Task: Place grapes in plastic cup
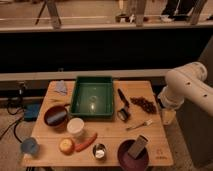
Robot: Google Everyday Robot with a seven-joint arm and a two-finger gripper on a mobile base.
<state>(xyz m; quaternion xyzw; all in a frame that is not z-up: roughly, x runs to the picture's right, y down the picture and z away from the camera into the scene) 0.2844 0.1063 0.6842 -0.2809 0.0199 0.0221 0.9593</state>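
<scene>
grapes [144,104] on table [110,135], well apart from plastic cup [29,146] | pincer [168,116] near grapes, state cannot tell

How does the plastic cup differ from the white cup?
The plastic cup is translucent light blue; the white cup is opaque white. The plastic cup stands at the front-left corner of the table, the white cup nearer the middle. Both stand upright, similar in size. The gripper hangs beside the grapes.

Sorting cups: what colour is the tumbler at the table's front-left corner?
Plastic cup: light blue, camera view. Pincer hangs right of grapes.
</scene>
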